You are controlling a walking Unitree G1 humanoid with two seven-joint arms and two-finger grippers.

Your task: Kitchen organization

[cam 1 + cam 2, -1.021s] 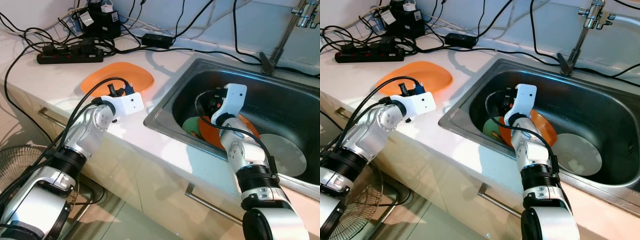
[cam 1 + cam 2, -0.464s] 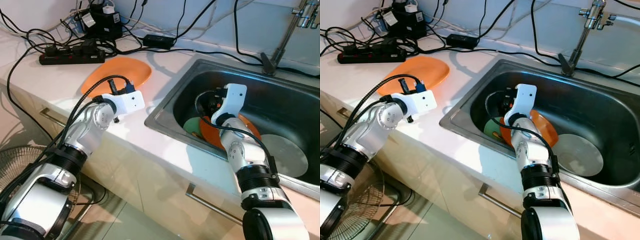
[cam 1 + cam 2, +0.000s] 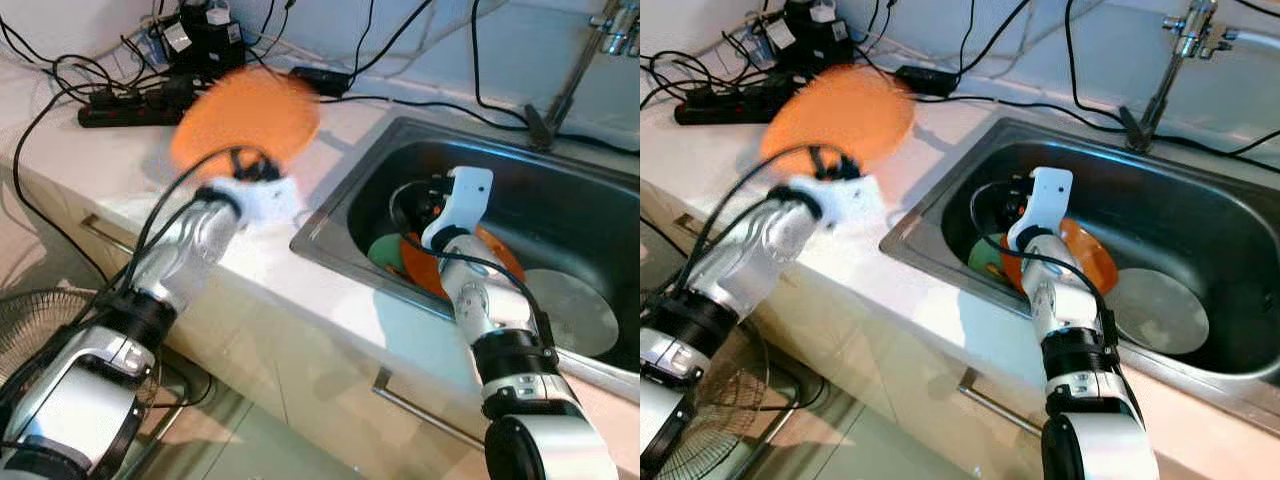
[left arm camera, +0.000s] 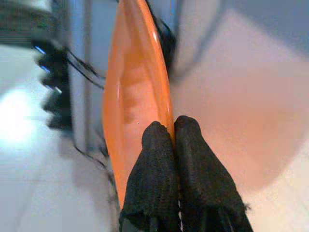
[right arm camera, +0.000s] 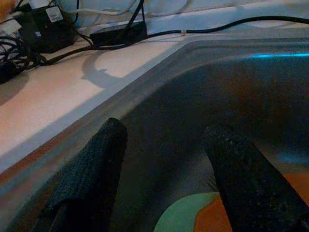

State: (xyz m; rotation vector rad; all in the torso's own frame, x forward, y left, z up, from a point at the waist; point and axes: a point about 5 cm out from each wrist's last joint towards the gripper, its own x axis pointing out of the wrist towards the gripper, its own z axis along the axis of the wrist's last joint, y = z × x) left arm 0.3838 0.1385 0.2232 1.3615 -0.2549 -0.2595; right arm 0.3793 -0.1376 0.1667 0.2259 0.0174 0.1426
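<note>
An orange plate is lifted off the white counter, tilted and blurred with motion. My left gripper is shut on its rim, both black fingers pinching the edge. The left arm reaches up from the counter's front. My right gripper is open inside the steel sink, hovering above a second orange plate and a green plate. A grey plate lies flat on the sink floor to the right.
A black power strip, adapters and tangled cables crowd the back of the counter. The faucet stands behind the sink. A fan sits on the floor at left, beside cabinet handles.
The left gripper has raised the orange plate off the counter and tipped it up toward the back wall. The right arm has stayed in the sink.
</note>
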